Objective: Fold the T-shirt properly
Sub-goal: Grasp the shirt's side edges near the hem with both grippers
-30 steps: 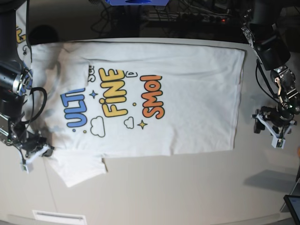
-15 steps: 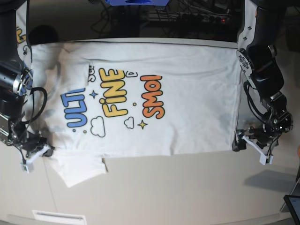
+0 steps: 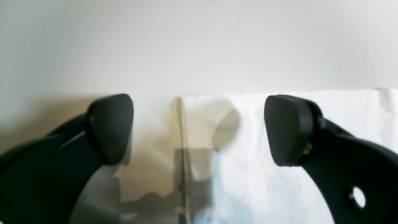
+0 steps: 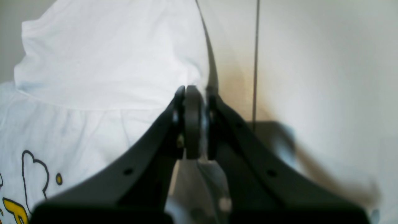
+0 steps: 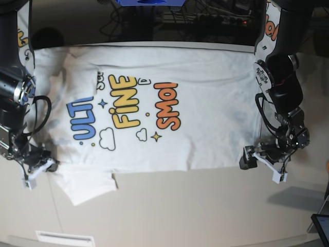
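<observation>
Since a second ago we see the left gripper [image 5: 262, 166] drop toward 8 o'clock onto the hem corner, jaws wide, holding nothing. T-shirt [image 5: 205, 103] lies flat, print up, on the table [image 5: 205, 216]. Right gripper [image 4: 192, 124] stays pinched on the sleeve at 9 o'clock.

Robotics lab, pale worktable [image 5: 205, 206], tangled cables [image 5: 205, 18] behind, two mounted arms
</observation>
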